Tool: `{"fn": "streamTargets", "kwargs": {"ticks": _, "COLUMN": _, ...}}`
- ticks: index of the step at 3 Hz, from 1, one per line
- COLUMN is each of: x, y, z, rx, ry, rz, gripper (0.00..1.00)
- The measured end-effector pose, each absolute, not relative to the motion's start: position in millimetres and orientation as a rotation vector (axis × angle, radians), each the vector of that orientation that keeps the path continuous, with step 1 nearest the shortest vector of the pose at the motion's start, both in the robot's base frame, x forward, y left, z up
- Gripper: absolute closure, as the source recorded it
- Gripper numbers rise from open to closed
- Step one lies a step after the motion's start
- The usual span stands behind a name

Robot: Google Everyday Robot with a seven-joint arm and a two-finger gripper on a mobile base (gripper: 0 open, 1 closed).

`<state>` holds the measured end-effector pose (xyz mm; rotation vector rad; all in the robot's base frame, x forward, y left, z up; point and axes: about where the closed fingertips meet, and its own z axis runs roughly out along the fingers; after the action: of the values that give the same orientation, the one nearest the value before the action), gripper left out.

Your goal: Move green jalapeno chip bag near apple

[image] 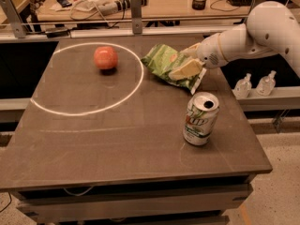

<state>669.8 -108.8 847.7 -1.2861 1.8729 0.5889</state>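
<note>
The green jalapeno chip bag (165,62) is at the back right of the table, crinkled, with its white end seam toward the soda can. My gripper (186,69) comes in from the right on a white arm. Its cream fingers (183,71) are closing on the bag's right half, and the bag looks tilted and slightly raised at that side. The apple (105,57) is red-orange and sits to the left of the bag, inside a white circle marked on the table, about half a bag's length from the bag's left tip.
A green-and-white soda can (200,119) stands upright in front of the bag, near the table's right edge (243,125). Two small clear bottles (255,84) stand on a ledge to the right. A cluttered desk runs behind the table.
</note>
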Motion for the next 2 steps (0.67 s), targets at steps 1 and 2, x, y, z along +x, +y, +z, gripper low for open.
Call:
{"fn": "streamTargets", "kwargs": {"ticks": 1, "x": 673.8, "y": -104.3, "z": 847.8, "rx": -1.310, "ry": 1.842, "rz": 0.582, "gripper": 0.62}}
{"fn": "streamTargets", "kwargs": {"ticks": 2, "x": 675.0, "y": -103.8, "z": 850.1, "rx": -1.289, "ry": 1.832, "rz": 0.578, "gripper": 0.86}}
